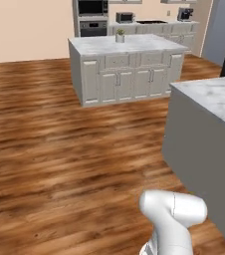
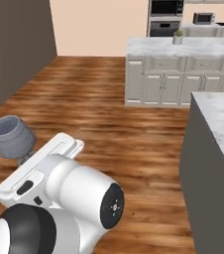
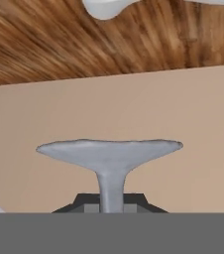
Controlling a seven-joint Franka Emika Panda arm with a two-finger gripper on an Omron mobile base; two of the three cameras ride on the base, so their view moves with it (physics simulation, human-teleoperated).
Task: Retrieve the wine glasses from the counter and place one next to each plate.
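The arm is carrying a wine glass out over the wooden floor, with its smoky grey-blue bowl sticking out past the white hand at the left of the right base view. In the hand view the gripper is pinching tight on the thin stem of the glass, the round flat foot spreading just beyond the dark fingertips. A marble-topped counter is standing close by on the robot's right. Further off, a marble island with pale cabinets is sitting across the floor, a small potted plant on top.
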